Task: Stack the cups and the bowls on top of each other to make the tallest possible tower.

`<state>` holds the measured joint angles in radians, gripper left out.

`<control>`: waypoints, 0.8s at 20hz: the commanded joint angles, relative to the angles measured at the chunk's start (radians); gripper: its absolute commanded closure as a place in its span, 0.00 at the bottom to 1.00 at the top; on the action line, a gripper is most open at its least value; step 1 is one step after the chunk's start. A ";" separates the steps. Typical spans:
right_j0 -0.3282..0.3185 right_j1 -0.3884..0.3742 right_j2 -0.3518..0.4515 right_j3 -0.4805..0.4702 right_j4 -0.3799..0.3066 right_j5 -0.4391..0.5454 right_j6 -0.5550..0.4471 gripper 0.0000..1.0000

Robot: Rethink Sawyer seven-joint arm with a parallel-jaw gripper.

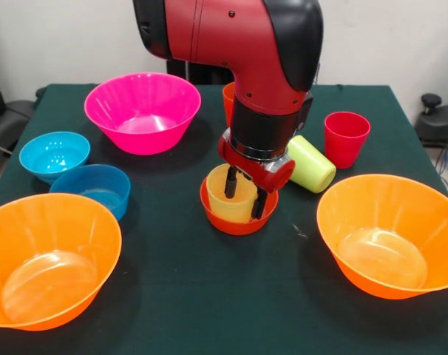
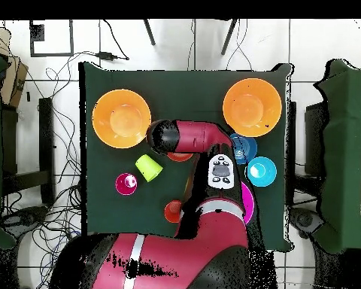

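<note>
My gripper [image 1: 245, 195] is open, low over the ribbed pale yellow cup [image 1: 224, 198]. That cup stands upright inside the small red-orange bowl [image 1: 237, 222] at the table's middle. One finger [image 1: 230, 185] reaches down inside the cup and the other is at its right side. The lime green cup [image 1: 311, 164] lies on its side just right of the gripper. The red-pink cup [image 1: 347, 138] stands upright beyond it. The orange cup [image 1: 228, 100] is half hidden behind the arm. In the overhead view the arm [image 2: 187, 137] covers the gripper.
The large magenta bowl [image 1: 143, 111] stands at the far left. The light blue bowl [image 1: 54, 154] and the darker blue bowl [image 1: 94, 188] sit side by side at the left. Two large orange bowls [image 1: 46, 259] [image 1: 390, 233] stand at the near corners.
</note>
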<state>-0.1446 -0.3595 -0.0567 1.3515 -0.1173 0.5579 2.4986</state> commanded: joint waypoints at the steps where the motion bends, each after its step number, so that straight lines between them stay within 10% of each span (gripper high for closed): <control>1: 0.001 0.007 0.123 -0.028 0.003 0.037 -0.050 0.00; 16: -0.003 -0.124 0.117 0.083 0.001 0.049 -0.068 0.00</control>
<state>-0.1448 -0.3797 -0.0534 1.3721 -0.1154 0.5577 2.4986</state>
